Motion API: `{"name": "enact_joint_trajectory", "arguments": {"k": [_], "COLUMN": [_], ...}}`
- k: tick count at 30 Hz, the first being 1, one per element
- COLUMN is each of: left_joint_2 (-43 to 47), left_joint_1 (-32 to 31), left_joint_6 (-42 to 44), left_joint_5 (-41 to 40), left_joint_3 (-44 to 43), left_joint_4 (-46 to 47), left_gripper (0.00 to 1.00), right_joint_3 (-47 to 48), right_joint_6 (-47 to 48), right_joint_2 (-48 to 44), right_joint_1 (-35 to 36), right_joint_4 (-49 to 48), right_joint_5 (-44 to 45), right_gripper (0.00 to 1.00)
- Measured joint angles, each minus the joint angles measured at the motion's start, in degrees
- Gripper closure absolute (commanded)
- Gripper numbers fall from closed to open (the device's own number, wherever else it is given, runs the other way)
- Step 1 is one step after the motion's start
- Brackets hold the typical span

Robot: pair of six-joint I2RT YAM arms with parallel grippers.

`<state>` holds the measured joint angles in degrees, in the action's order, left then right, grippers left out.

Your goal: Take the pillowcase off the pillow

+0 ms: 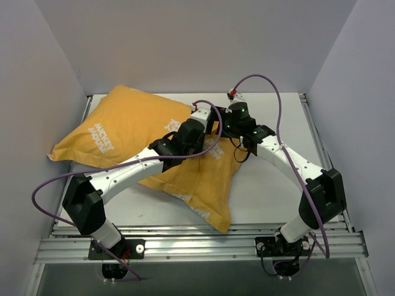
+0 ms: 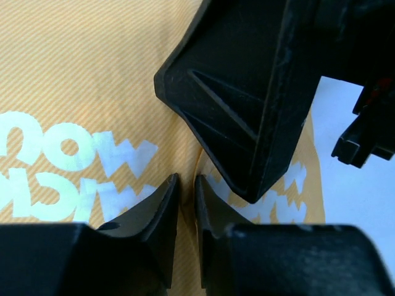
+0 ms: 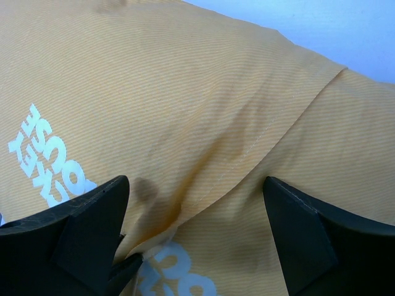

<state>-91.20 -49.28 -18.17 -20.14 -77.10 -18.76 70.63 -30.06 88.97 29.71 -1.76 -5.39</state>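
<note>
Orange-yellow cloth, the pillowcase (image 1: 203, 191), lies across the table (image 1: 271, 191) from lower centre to upper left of the top view. It looks soft, light and limp, likely sliding over its filling, so it is best pinched at a hem or loose fold. Left fingers (image 2: 162, 203) sit nearly together on a pucker of it. Right fingers (image 3: 92, 209) stand wide apart above a seam. The pillow is wholly covered, and the case's open end cannot be made out.

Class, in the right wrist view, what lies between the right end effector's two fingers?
The pillowcase: its yellow-orange fabric, creased along a stitched seam, spans the gap between the fingers of the open right end effector. The right wrist view shows this.
</note>
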Motion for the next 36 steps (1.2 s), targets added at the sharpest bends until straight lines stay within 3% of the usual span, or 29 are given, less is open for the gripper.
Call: {"name": "enact_joint_trajectory", "arguments": {"k": [6,13,17,23,26,28,29,32,36], "left_joint_2": [-0.63,0.02,0.7,1.38,1.38,1.38,1.38,1.4,1.81], "left_joint_1": [-0.13,-0.13,-0.13,-0.11,-0.11,-0.11,-0.07,0.0,0.24], "left_joint_6": [-1.2,-2.25,-2.64,-3.06,-3.28,-3.48,-3.58,-3.76,-3.89], "left_joint_5": [-0.76,-0.57,-0.02,0.44,0.42,0.39,0.37,0.28,-0.59], "left_joint_3": [0.0,-0.24,-0.66,-0.79,-0.85,-0.85,-0.85,-0.96,-1.05], "left_joint_4": [0.11,-0.96,-1.62,-1.97,-2.29,-2.62,-2.73,-2.86,-4.0], "left_gripper": [0.98,0.98,0.98,0.98,0.98,0.98,0.98,0.98,0.98], "right_joint_3": [-0.04,-3.65,-6.95,-9.25,-9.25,-9.27,-9.4,-10.6,-13.9], "right_joint_6": [-0.39,-0.59,-1.88,-4.48,-4.63,-4.39,-4.55,-4.57,-4.79], "right_joint_2": [-0.59,-8.04,-11.72,-9.88,-7.65,-6.69,-6.4,-6.32,-7.23], "right_joint_1": [-2.38,-6.03,-3.19,1.57,3.08,3.39,3.39,3.3,2.91], "right_joint_4": [1.38,5.66,5.79,4.68,3.15,2.49,2.19,1.2,-0.17], "right_joint_5": [-0.04,1.88,2.45,2.51,3.08,3.72,4.42,6.1,8.26], "right_gripper": [0.15,0.2,0.22,0.26,0.41,0.62,0.77,0.97,1.0]}}
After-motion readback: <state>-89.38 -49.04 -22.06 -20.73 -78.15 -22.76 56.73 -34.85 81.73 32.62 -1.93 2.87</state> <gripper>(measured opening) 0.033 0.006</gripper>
